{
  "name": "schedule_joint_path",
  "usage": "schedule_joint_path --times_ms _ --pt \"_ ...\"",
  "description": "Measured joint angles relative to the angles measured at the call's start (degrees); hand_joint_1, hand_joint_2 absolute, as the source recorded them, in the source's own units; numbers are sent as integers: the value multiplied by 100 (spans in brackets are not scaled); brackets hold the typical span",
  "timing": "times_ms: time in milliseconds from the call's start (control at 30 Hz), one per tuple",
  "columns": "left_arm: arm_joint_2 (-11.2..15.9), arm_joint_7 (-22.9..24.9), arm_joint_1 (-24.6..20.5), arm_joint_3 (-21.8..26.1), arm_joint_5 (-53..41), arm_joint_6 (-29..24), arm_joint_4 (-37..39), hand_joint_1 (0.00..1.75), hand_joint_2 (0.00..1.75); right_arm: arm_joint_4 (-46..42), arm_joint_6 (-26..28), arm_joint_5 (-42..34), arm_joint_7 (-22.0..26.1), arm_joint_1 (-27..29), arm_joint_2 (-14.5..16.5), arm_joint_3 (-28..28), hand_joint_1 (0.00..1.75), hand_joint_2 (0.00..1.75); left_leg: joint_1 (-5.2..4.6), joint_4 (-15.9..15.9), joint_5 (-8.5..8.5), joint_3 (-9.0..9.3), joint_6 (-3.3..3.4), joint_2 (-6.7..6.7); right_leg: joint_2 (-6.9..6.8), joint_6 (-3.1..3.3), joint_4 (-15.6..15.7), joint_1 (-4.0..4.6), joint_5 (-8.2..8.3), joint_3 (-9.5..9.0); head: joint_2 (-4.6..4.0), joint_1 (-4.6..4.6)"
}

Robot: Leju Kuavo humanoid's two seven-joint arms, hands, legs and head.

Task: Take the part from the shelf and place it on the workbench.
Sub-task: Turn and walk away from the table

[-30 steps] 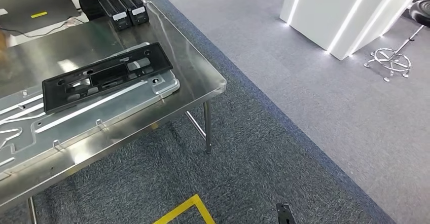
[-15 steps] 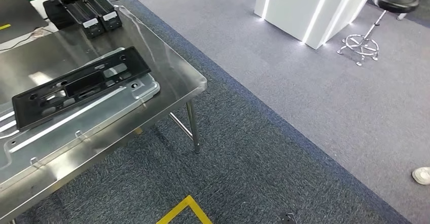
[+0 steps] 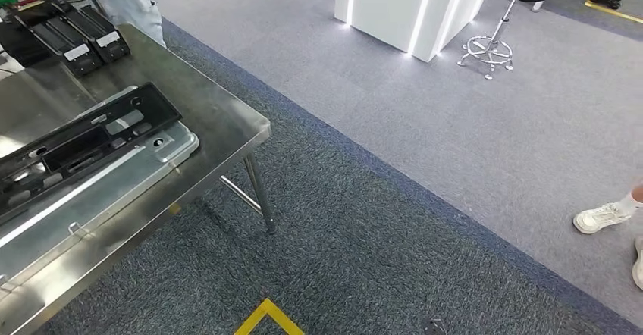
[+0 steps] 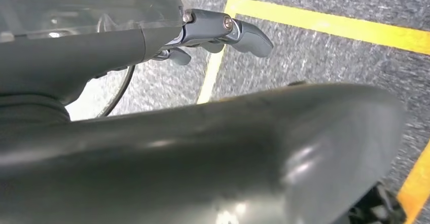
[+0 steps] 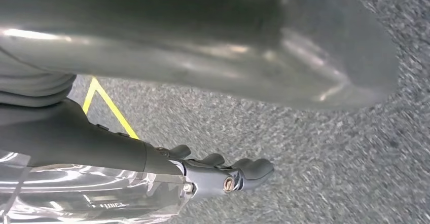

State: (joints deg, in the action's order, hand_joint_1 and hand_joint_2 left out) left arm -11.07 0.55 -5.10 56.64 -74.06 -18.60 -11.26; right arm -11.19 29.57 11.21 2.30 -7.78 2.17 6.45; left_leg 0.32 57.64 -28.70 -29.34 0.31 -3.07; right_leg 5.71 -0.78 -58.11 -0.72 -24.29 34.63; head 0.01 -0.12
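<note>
- We are finding a long black plastic frame part with cut-out slots [image 3: 79,147] lying flat on the polished stainless-steel workbench [image 3: 220,123], resting across a pale sheet-metal plate with raised tabs [image 3: 98,187]. We judge this to be the task's part, so the placing step looks done for this piece.
- We are seeing no shelf, so we cannot tell whether further parts are waiting; if any are, the walk, the pick-up and the carry are all left to do.
- We are seeing the head view looking past the workbench corner at grey carpet and a yellow floor marking [image 3: 267,316], which suggests the robot is standing beside the bench, partly facing it.
- We are noting the left hand [image 4: 223,31] hanging over the carpet with its dark fingers lightly curled and nothing in them; how far they are closed, we cannot tell, since a dark body part is blocking much of that view.
- We are noting the right hand [image 5: 223,176] hanging likewise, fingers bunched together and empty; whether released or clenched, we cannot tell.
- We are seeing the part and the plate cut off at the picture edge.
- We are recording two black boxes with white labels [image 3: 64,36] at the far end of the workbench, partly cropped.
- We are recording a person's white shoe [image 3: 603,217] on the floor, well apart from the bench.
</note>
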Motion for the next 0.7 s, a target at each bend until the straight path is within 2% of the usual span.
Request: schedule_joint_path --times_ms 33,67,100,133,200,233,267,300,333,367,433,467,533,567,633,667,700 --pt "-2 -3 -3 2 -10 -14 0 0 0 2 1 8 -3 8 -7 0 0 0 7 -24 30 2 36 54 40 -42 5 -11 17 14 0 0" --pt "-4 -3 -5 3 -19 -30 0 0 0 5 2 14 -7 16 -12 0 0 0 12 -57 65 9 78 110 15 -76 -30 -12 -4 42 0 2" --pt "-8 -7 -7 3 -31 -46 0 0 0 8 3 19 -13 20 -17 0 0 0 22 -92 103 15 122 175 -70 -101 -149 -10 -89 106 0 13" --pt "-11 -11 -6 4 -45 -57 0 0 0 10 5 21 -18 18 -22 0 0 0 31 -124 136 13 158 245 -191 -121 -387 -7 -246 218 0 26" --pt "-11 -19 8 4 -69 -67 0 0 0 11 7 21 -25 8 -20 0 0 0 4 -126 155 -10 186 381 -431 -156 -1090 -11 -645 535 0 47" --pt "-11 -20 18 4 -77 -68 0 0 0 12 9 17 -25 10 -20 0 0 0 -6 -119 156 -25 187 452 -482 -175 -1397 -21 -770 662 -1 48" --pt "-10 -22 24 4 -83 -68 0 0 0 13 13 10 -24 20 -21 0 0 0 -11 -112 154 -36 185 518 -512 -188 -1534 -32 -794 703 -1 48" --pt "-10 -24 24 3 -90 -68 0 0 0 14 17 1 -22 36 -23 -1 0 0 -12 -105 150 -42 179 581 -539 -197 -1453 -44 -715 631 -1 49" --pt "-11 -25 20 3 -98 -67 0 0 0 14 23 -9 -20 52 -26 -2 0 0 -12 -99 143 -40 168 639 -584 -198 -1153 -52 -557 443 0 49" --pt "-13 -26 17 2 -107 -66 0 0 0 15 28 -18 -14 61 -28 -3 0 0 -13 -95 132 -31 151 693 -682 -188 -723 -55 -396 192 0 49" --pt "-13 -26 12 0 -123 -63 0 0 0 15 38 -34 -1 61 -31 -7 0 0 -37 -88 102 -8 96 786 -852 -133 -88 -26 -205 -165 1 45" --pt "-13 -26 10 -1 -130 -60 0 0 0 15 42 -43 5 63 -31 -9 0 0 -46 -86 90 4 65 826 -888 -97 26 -6 -194 -219 0 44" --pt "-13 -25 -2 -8 -145 -50 0 0 0 15 49 -58 10 84 -39 -30 0 0 -50 -95 76 29 -4 899 -798 -19 40 13 -184 -202 0 42" --pt "-13 -25 -8 -15 -154 -45 0 0 0 16 50 -63 10 99 -43 -45 0 0 -40 -71 46 30 -40 867 -751 18 61 6 -170 -202 1 42" --pt "-14 -28 -11 -30 -179 -44 0 0 0 17 52 -66 13 111 -48 -70 0 0 -21 232 -175 -86 -95 642 -654 97 105 -19 -131 -208 0 37" --pt "-14 -30 -4 -36 -191 -44 0 0 0 17 53 -66 15 110 -48 -77 0 0 -7 563 -370 -231 -109 493 -602 122 113 -20 -119 -203 1 33" --pt "-14 -30 6 -42 -203 -44 0 0 0 17 54 -67 19 108 -49 -81 0 0 -3 972 -579 -418 -115 404 -542 138 111 -14 -113 -192 0 31"
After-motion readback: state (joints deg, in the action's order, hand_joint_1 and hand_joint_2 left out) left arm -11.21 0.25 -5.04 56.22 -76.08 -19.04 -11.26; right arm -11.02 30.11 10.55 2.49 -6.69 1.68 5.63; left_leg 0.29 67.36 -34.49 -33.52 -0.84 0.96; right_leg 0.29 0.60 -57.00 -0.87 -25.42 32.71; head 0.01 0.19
